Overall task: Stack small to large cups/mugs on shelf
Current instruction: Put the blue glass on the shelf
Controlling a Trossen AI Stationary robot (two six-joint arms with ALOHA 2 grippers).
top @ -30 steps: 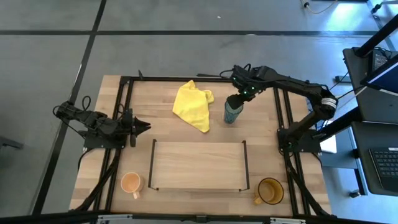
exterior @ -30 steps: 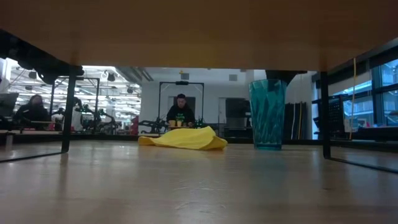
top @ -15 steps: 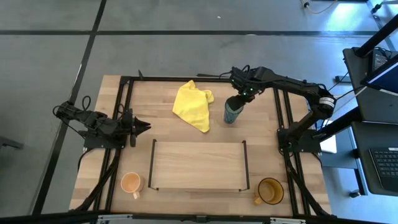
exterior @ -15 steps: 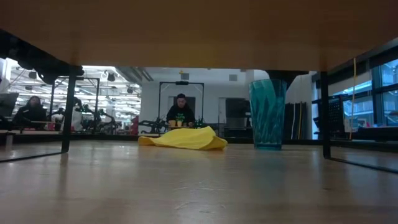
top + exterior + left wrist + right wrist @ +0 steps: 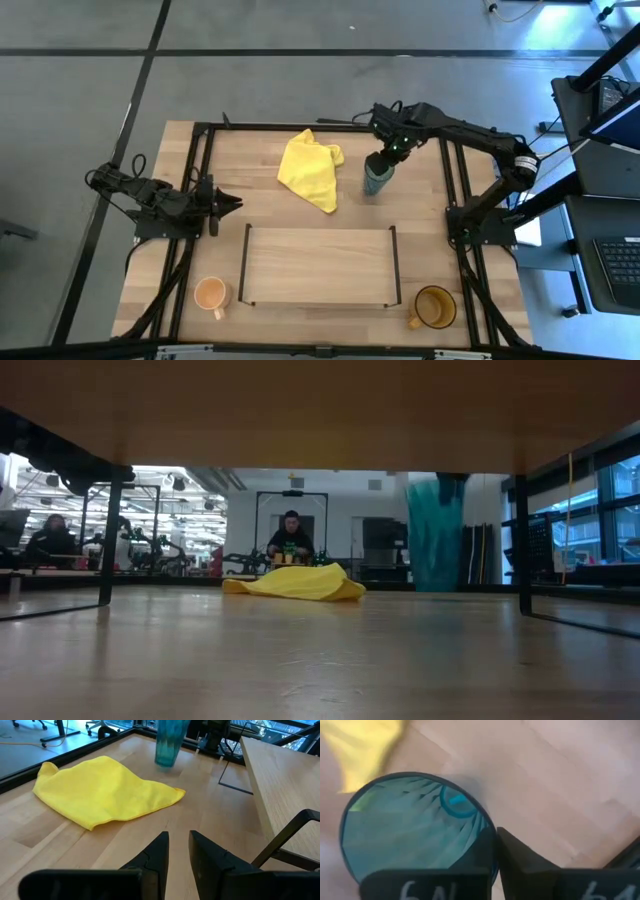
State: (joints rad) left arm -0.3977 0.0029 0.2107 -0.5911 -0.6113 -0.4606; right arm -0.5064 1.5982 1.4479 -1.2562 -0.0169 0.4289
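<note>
While both handled mugs are sitting at the near edge of the surface [image 5: 160,290], the small pale-orange mug [image 5: 211,294] is standing just outside the left end of the shelf [image 5: 318,265] and the amber-brown mug [image 5: 433,307] is standing just outside its right end, neither of them touching it. The shelf board is lying bare between its thin black uprights.

Farther back, the left end effector [image 5: 232,203] is hanging beside the shelf's far left corner, its fingers [image 5: 159,851] standing slightly apart and gripping nothing, pointing across the wood toward the yellow cloth [image 5: 311,168]. That cloth is lying crumpled in the middle of the far half of the surface.

Just to the right of the cloth, the right end effector [image 5: 381,165] is pinching the rim of the teal ribbed tumbler [image 5: 375,181], one finger [image 5: 480,851] inside the wall and the other outside, clamped together on it. In the low view the tumbler [image 5: 436,532] is appearing blurred, with its base seeming to be hanging slightly above the wood. Beyond the surface, a person [image 5: 291,538] is sitting in the room behind.
</note>
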